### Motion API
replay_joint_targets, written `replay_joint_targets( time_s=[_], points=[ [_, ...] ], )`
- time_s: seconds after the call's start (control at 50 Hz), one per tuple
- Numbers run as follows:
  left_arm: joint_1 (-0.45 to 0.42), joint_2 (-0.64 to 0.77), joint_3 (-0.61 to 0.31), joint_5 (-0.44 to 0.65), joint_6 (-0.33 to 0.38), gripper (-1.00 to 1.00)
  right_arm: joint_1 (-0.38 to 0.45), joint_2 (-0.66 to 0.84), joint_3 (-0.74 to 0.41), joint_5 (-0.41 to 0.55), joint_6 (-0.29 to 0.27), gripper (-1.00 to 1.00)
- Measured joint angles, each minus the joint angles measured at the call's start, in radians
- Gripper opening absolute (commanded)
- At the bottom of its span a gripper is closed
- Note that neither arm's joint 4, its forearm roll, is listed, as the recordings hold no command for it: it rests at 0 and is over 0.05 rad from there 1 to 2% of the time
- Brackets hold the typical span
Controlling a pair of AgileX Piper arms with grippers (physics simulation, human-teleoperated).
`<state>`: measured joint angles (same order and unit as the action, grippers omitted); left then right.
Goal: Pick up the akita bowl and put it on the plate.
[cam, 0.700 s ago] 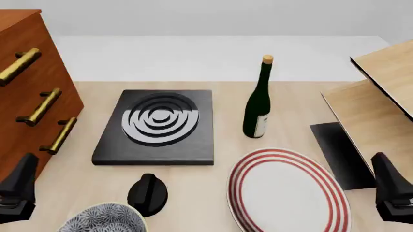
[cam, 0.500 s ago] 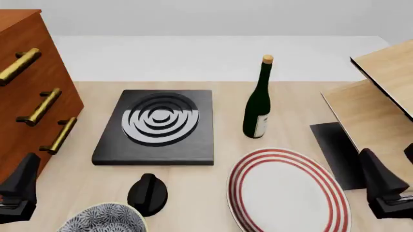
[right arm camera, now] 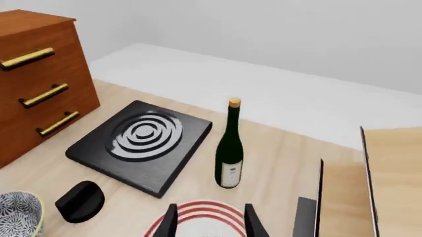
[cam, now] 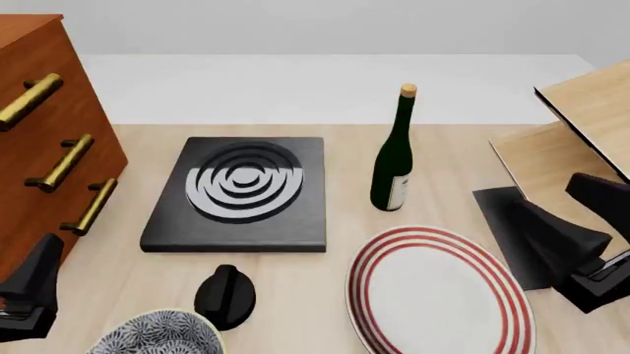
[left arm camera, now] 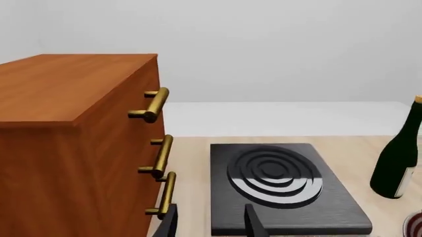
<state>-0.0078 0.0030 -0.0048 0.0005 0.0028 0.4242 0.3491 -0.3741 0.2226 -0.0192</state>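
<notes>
The akita bowl (cam: 158, 333), blue-and-white patterned with a cream rim, sits at the near left edge of the table, partly cut off by the frame; its edge also shows in the right wrist view (right arm camera: 17, 213). The plate (cam: 440, 291), white with red rings, lies at the near right. My left gripper (cam: 40, 259) hangs left of the bowl, apart from it, fingers (left arm camera: 168, 224) spread with nothing between them. My right gripper (cam: 547, 193) hovers open past the plate's right rim, tilted, and the plate (right arm camera: 204, 211) shows between its fingers (right arm camera: 254, 224).
A black knob (cam: 226, 296) stands just right of the bowl. Behind it lies a black stove slab (cam: 241, 193); a green wine bottle (cam: 395, 158) stands behind the plate. A wooden drawer cabinet (cam: 44, 140) lines the left, wooden shelf boards (cam: 576, 158) the right.
My right gripper has risen and swung left and forward toward the plate's right rim, tilting as it went. The left gripper, bowl and plate have not moved.
</notes>
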Motion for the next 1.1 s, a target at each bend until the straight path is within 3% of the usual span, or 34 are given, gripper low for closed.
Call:
replay_joint_targets(
  time_s=[0.26,0.46,0.84,1.1],
  points=[
    [-0.011,0.000,0.001,0.003,-0.002,1.00,0.131,0.158,-0.210,0.175,0.008,1.00],
    [-0.014,0.000,0.000,0.004,-0.003,1.00,0.246,0.341,-0.334,0.241,0.015,1.00],
    [-0.015,0.000,0.000,0.004,-0.003,1.00,0.385,0.589,-0.470,0.279,0.035,1.00],
    [-0.015,0.001,0.002,0.001,-0.003,1.00,0.517,0.809,-0.544,0.224,0.128,1.00]
  ],
)
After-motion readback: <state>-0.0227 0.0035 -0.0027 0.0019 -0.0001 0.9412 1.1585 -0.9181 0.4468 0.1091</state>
